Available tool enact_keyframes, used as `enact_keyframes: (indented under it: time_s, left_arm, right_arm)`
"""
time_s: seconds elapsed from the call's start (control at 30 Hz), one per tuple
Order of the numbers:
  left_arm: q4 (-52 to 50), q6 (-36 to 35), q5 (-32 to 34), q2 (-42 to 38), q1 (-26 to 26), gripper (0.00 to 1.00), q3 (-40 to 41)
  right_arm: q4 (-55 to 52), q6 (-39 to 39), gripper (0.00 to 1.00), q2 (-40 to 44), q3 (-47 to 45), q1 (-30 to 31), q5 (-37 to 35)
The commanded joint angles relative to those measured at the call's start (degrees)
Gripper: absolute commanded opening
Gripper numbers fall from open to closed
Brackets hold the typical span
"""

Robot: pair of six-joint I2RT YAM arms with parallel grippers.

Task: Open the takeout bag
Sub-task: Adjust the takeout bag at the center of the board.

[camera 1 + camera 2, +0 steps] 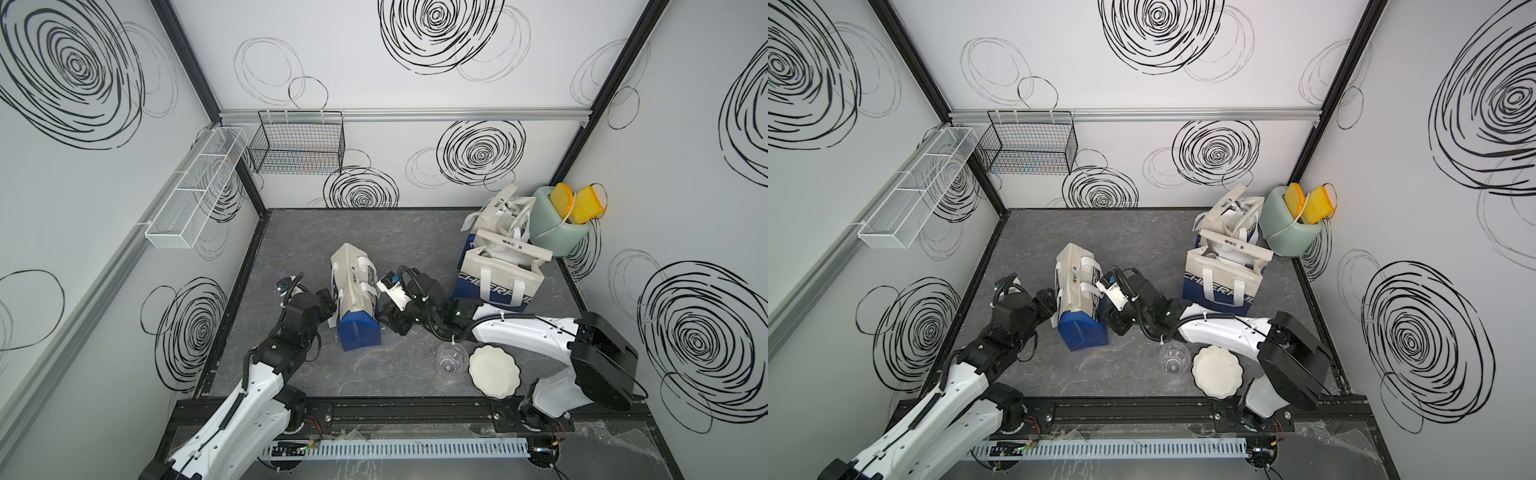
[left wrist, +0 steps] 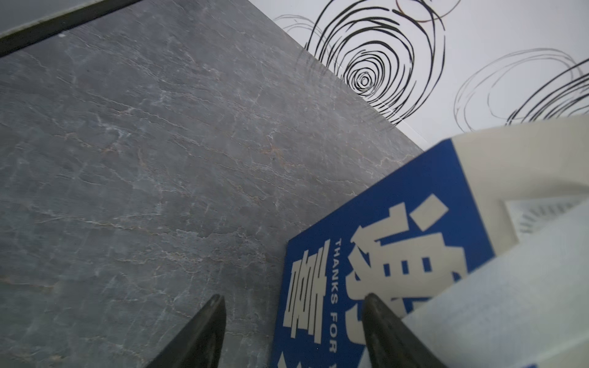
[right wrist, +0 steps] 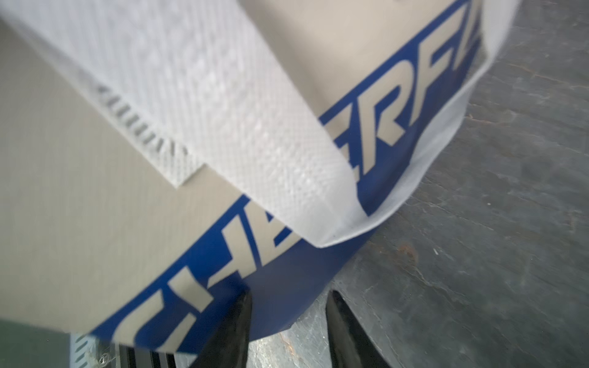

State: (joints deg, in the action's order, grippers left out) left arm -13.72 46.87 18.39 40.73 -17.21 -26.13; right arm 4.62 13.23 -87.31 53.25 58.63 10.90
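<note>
We are noting spare bags [image 1: 496, 278] and a toaster [image 1: 552, 235] at the far right corner, with a clear cup [image 1: 451, 358] and white plate [image 1: 494, 372] beside the right arm. The takeout bag [image 1: 355, 299] is standing mid-table between both grippers. The left gripper [image 2: 291, 299] and right gripper [image 3: 290, 296] are standing spread against opposite sides, pinching nothing.

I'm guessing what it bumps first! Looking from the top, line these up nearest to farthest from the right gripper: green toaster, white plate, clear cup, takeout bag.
From the right gripper:
1. Takeout bag, right beside it.
2. Clear cup, toward the front edge.
3. White plate, just past the cup.
4. Green toaster, back right corner.
</note>
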Motion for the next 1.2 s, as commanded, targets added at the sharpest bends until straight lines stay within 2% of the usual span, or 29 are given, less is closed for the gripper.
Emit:
enact_keyframes:
  time_s: [0.0, 0.1, 0.2, 0.4, 0.53, 0.63, 0.7, 0.8, 0.87, 0.93, 1.03, 1.17]
  left_arm:
    - [-5.24, -0.24, 2.37, -3.53, 1.86, 0.73, -5.29]
    - [-9.1, -3.04, 2.16, -7.95, 2.91, 0.74, -8.22]
    - [-12.95, -5.97, -1.2, -10.89, 3.18, 0.73, -11.68]
    - [-18.49, -8.24, -17.19, -14.25, 2.98, 0.7, -16.23]
    - [-22.21, -9.5, -27.88, -13.74, 2.73, 0.69, -18.8]
    - [-25.66, -10.97, -32.18, -13.65, 2.47, 0.69, -20.84]
    - [-27.17, -11.58, -31.33, -14.57, 2.45, 0.71, -21.67]
    - [-27.63, -12.76, -31.66, -15.42, 2.52, 0.72, -21.03]
    - [-27.73, -14.21, -34.72, -14.84, 2.49, 0.72, -20.67]
    - [-27.88, -14.74, -35.45, -15.02, 2.46, 0.72, -20.54]
    - [-28.5, -16.39, -35.72, -15.59, 2.45, 0.72, -20.69]
    - [-30.8, -17.9, -35.27, -14.76, 2.49, 0.73, -21.83]
  right_arm:
    - [2.22, -1.06, 0.43, -0.53, 0.54, 0.9, 0.33]
    - [2.63, -1.46, 0.43, -0.49, 0.63, 0.63, -0.25]
    - [2.68, -1.72, 0.44, -0.08, 0.84, -0.2, -0.39]
    - [1.6, -2.26, 0.45, 3.71, -0.07, -4.41, 0.67]
    - [2.11, -2.25, 0.46, 6.54, -0.68, -9.06, 4.45]
    - [2.71, -2.88, 0.48, 7.25, 1.26, -12.8, 8.63]
    - [4.25, -3.99, 0.52, 6.56, 3.02, -15.63, 12.23]
    - [6.17, -2.75, 0.51, 1.68, 8.74, -21.35, 24.27]
    - [5.53, -4.83, 0.52, -1.88, 13.52, -22.95, 30.58]
    - [5.19, -9.2, 0.54, -5.11, 16.94, -22.96, 33.1]
    - [-1.98, -16.11, 0.54, -12.78, 26.91, -23.26, 34.94]
    - [-11.36, -20.37, 0.53, -24.51, 41.68, -24.01, 42.22]
